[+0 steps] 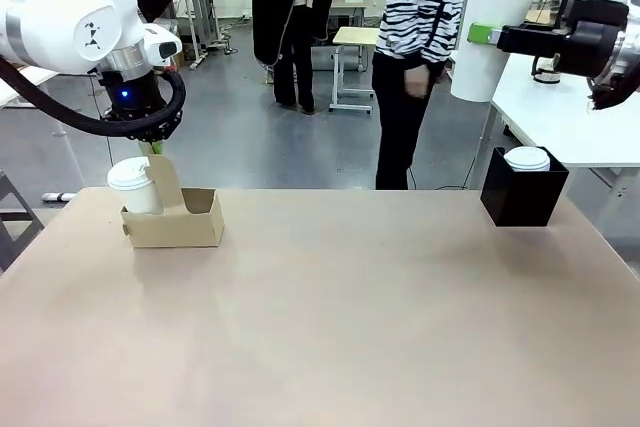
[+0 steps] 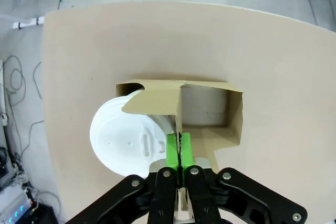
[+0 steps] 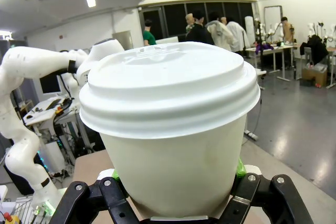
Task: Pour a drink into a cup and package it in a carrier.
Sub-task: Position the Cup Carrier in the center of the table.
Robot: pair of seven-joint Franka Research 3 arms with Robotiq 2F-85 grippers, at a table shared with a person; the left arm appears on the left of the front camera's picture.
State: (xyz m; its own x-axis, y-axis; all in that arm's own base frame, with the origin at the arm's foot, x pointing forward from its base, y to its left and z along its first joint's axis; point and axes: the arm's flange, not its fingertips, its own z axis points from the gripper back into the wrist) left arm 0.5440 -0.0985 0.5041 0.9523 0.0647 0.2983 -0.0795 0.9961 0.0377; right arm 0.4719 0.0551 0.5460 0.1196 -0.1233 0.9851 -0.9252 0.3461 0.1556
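Left wrist view: my left claw (image 2: 179, 141) pinches the carrier (image 2: 235, 121) by its handle (image 2: 155, 102), near the left edge of the table (image 2: 157, 40). Floppy cardboard I reckon, lopsided with one cup (image 2: 123, 141); lift gently.

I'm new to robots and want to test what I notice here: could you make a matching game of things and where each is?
1. carrier handle
2. raised cup
3. black box
4. low cup

A. standing on the table, far right
B. seated in the carrier
C. gripped by the right fingers
D. pinched between the left fingers

Pairs: 1-D, 2-C, 3-A, 4-B
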